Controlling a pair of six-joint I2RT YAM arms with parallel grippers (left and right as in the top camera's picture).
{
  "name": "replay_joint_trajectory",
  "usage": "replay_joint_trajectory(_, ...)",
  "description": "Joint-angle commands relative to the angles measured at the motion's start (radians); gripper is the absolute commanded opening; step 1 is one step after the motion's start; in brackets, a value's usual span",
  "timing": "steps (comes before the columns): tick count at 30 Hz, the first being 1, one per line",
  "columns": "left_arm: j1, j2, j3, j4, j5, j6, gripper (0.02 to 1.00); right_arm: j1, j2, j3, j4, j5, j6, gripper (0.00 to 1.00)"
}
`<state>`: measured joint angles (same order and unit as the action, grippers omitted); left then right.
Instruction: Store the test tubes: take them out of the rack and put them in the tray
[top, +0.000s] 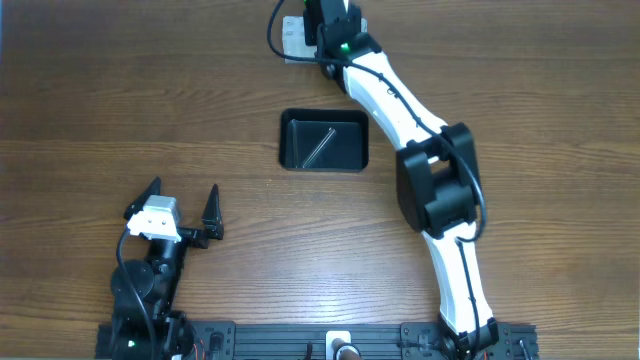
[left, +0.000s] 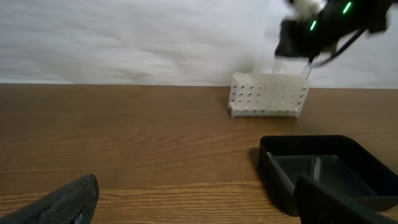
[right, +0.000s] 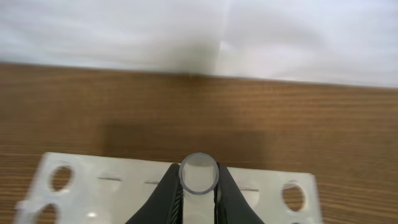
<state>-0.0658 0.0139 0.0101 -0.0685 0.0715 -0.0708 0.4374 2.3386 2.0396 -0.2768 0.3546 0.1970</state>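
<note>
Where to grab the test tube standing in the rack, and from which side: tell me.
Grip the test tube on its bare top, just under the open rim, coming straight down from above. It stands upright, and the rack hides its lower length from the jaws.

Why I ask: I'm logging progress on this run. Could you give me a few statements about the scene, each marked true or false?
1. The right gripper has its fingers shut on a test tube at the rack. True.
2. The tray holds nothing yet. False: one loose tube already lies in it.
3. The left gripper is open and holds nothing. True.
4. The rack stands between the tray and the arm bases. False: it stands beyond the tray, on the side away from the bases.
</note>
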Motion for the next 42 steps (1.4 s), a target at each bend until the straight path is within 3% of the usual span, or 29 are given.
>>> replay_joint_trajectory(1,0.005,-0.007,-0.004,-0.004,-0.001,0.011,1.000,-0.001,-0.224,0.023,0.011,0.037,-0.019,0.104)
replay_joint_trajectory(6,0.005,-0.007,-0.004,-0.004,-0.001,0.011,0.998,0.007,-0.360,0.023,-0.055,0.036,-0.016,0.097)
replay_joint_trajectory(13,0.005,-0.007,-0.004,-0.004,-0.001,0.011,1.000,0.042,-0.450,0.023,-0.425,0.015,0.145,0.077)
replay_joint_trajectory(18,0.005,-0.007,-0.004,-0.004,-0.001,0.011,0.998,0.050,-0.422,-0.015,-0.591,-0.174,0.200,0.066)
replay_joint_trajectory(20,0.005,-0.007,-0.004,-0.004,-0.001,0.011,1.000,0.055,-0.410,-0.070,-0.591,-0.251,0.200,0.066)
replay_joint_trajectory(23,0.005,-0.007,-0.004,-0.004,-0.001,0.011,1.000,0.063,-0.394,-0.149,-0.577,-0.283,0.237,0.069)
replay_joint_trajectory(30,0.005,-0.007,-0.004,-0.004,-0.001,0.011,1.000,0.095,-0.343,-0.296,-0.507,-0.287,0.297,0.066)
replay_joint_trajectory(42,0.005,-0.007,-0.004,-0.004,-0.001,0.011,1.000,0.120,-0.208,-0.311,-0.494,-0.303,0.334,0.088)
